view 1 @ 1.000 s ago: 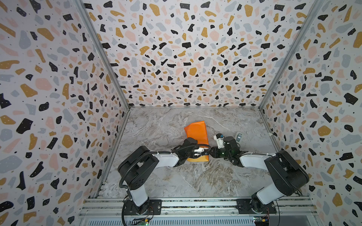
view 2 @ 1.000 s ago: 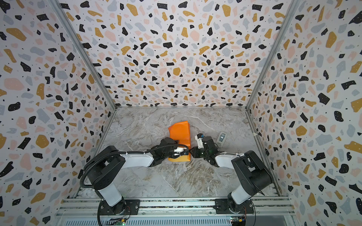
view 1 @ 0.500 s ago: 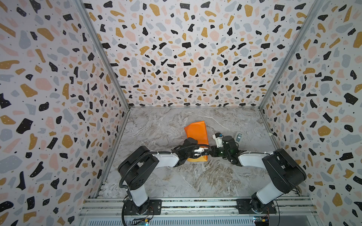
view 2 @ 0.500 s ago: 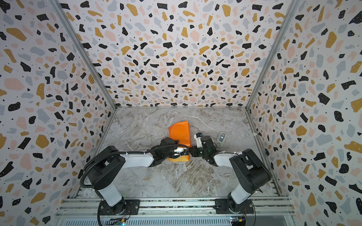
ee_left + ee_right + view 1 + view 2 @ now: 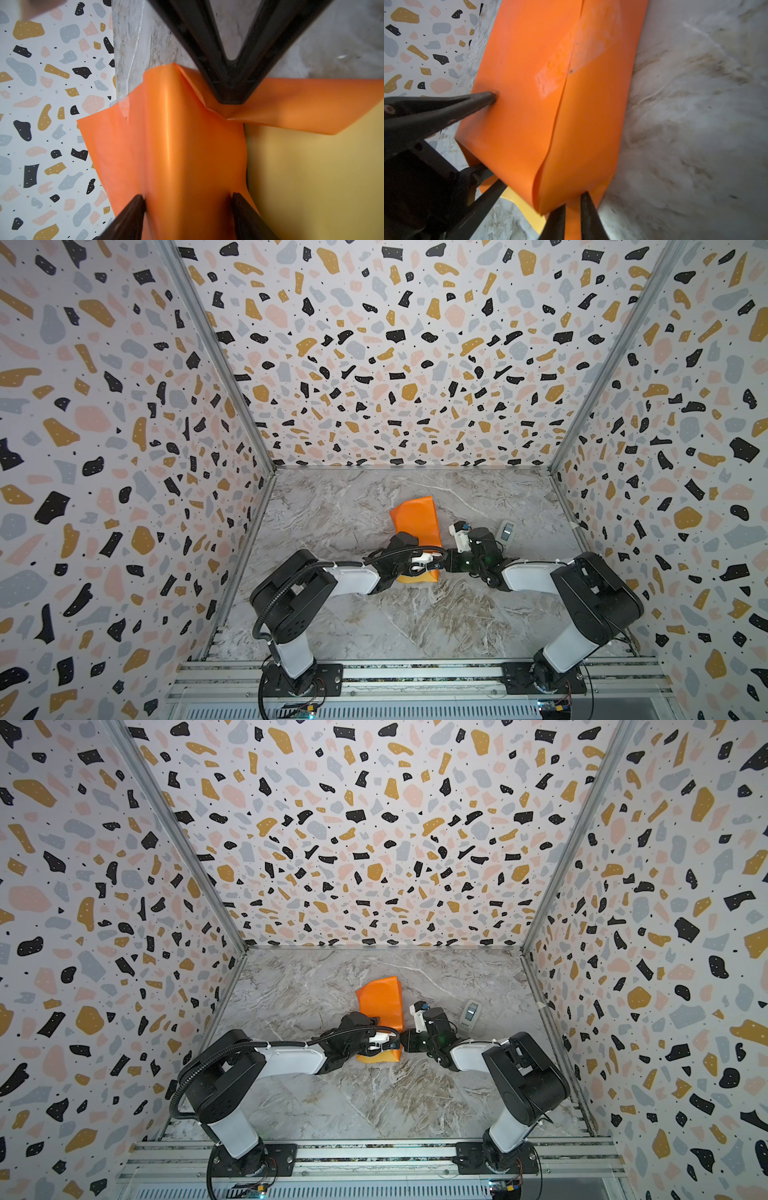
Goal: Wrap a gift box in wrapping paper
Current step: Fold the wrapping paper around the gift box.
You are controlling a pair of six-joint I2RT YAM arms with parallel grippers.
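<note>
The wrapping paper (image 5: 415,518) (image 5: 380,998) lies folded into an orange bundle on the marble floor, and its yellow face (image 5: 311,176) shows at the near end. The gift box is hidden inside it. My left gripper (image 5: 187,197) holds its open fingers astride the near end of the bundle. My right gripper (image 5: 573,199) pinches an orange flap at the bundle's near corner between almost closed fingers. In both top views the two grippers (image 5: 432,564) (image 5: 446,565) meet tip to tip at the paper's near right corner.
A small grey device (image 5: 506,531) (image 5: 471,1013) lies on the floor just right of the right wrist. A clear tape patch (image 5: 571,52) crosses the paper's seam. Terrazzo walls (image 5: 124,448) enclose the floor on three sides.
The right gripper's fingers have narrowed onto the orange flap, and its wrist has shifted slightly toward the bundle. The left arm and the bundle have stayed put.
</note>
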